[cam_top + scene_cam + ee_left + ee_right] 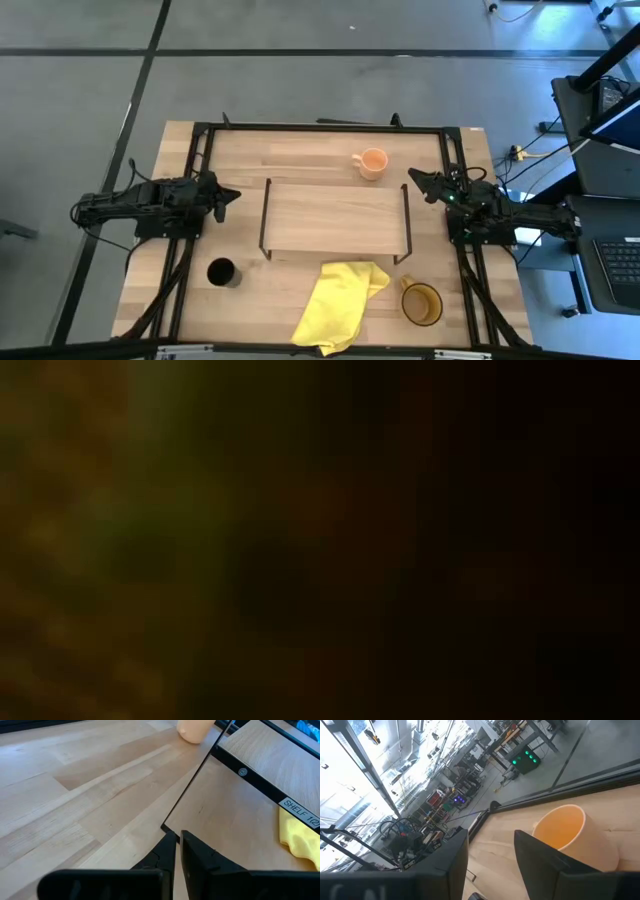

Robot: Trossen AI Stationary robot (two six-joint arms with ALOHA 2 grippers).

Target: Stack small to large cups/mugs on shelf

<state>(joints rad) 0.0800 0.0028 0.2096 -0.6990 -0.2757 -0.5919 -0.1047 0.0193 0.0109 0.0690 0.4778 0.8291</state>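
Seen from above, the wooden tabletop [250, 150] carries the shelf [335, 217] at frame centre, a low light-wood board between thin black end frames, with nothing on it; the peach-orange mug [371, 163] stands beyond its upper right corner, the small black cup [221, 272] sits at lower left, the amber mug [422, 303] at lower right, and a crumpled yellow cloth [338, 301] lies between those two, touching neither; the left tool [226, 196] rests left of the shelf with its tips nearly together and empty, and the right tool [418, 183] rests right of the shelf, just beside the peach-orange mug, its fingers parted and holding nothing.

At table height the low view is dark and blurred; nothing can be told from it.

Only the left wrist view shows a label reading "SHELF 1(2)" [301, 813] on the shelf's black frame; the left tool's fingers [167, 855] stand almost closed over bare wood, with the peach mug's base at the upper edge and the cloth at the right edge.

The right wrist view looks into the peach-orange mug, tipped in frame, its inside a warm orange and empty; the right tool's fingers [540, 852] stand wide, one overlapping the mug in the picture; whether it touches cannot be told.
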